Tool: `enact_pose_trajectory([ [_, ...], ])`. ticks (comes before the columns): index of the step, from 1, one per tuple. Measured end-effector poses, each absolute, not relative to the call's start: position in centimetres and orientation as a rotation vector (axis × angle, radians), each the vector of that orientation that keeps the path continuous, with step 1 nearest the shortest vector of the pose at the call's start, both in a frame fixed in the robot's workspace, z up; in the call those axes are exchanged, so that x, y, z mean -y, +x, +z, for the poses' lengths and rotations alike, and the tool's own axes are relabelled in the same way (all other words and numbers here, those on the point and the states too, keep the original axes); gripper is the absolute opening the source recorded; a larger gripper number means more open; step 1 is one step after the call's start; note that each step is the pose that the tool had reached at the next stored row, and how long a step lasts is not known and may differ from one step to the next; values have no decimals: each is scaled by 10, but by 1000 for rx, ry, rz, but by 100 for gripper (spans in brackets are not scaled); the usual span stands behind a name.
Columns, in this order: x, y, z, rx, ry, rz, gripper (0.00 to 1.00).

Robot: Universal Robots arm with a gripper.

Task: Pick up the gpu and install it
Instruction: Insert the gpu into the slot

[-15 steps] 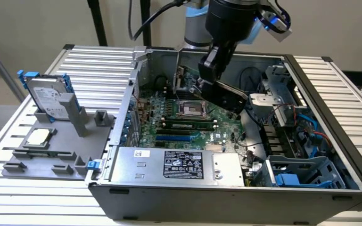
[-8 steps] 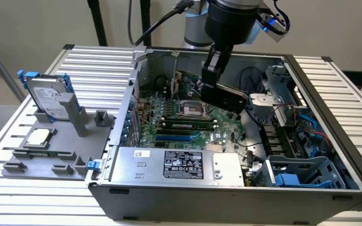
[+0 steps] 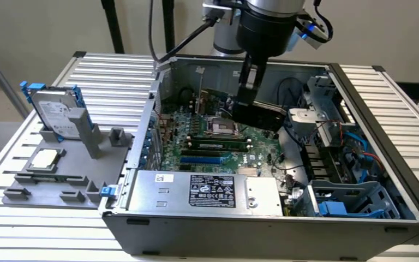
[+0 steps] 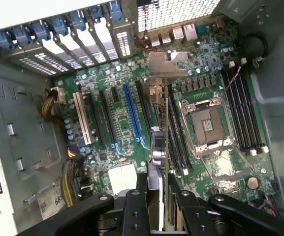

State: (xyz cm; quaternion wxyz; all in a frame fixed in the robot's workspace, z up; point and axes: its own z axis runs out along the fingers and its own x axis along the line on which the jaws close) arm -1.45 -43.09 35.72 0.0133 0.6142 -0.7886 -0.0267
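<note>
Gripper [image 3: 246,105] closed to a narrow gap on the gpu [image 3: 261,115], pinching the card's top edge between both fingers [image 4: 142,187]; card hanging upright and edge-on inside the open case [image 3: 268,234], above the motherboard [image 4: 201,73], near the board's middle, seemingly between the blue slot [image 4: 132,115] and the empty CPU socket [image 4: 206,125]; not yet seated in any slot, as far as can be judged. Silver bracket [image 4: 167,64] pointing toward the case's rear wall with its slot openings [image 4: 82,37]. For a clean seating, probably best to hold the card's long edge parallel to the slot; line the bracket up with its rear opening before any downward push; descend straight and slowly, without tilt; press evenly along the edge, lest one end seat first; steer clear of the loose cables [image 4: 52,105] at the board's edge.
</note>
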Motion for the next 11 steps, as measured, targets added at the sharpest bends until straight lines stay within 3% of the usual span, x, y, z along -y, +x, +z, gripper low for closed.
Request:
enact_pose_trajectory([
  [11, 431, -15, 342, 2272, 2127, -79, 27],
])
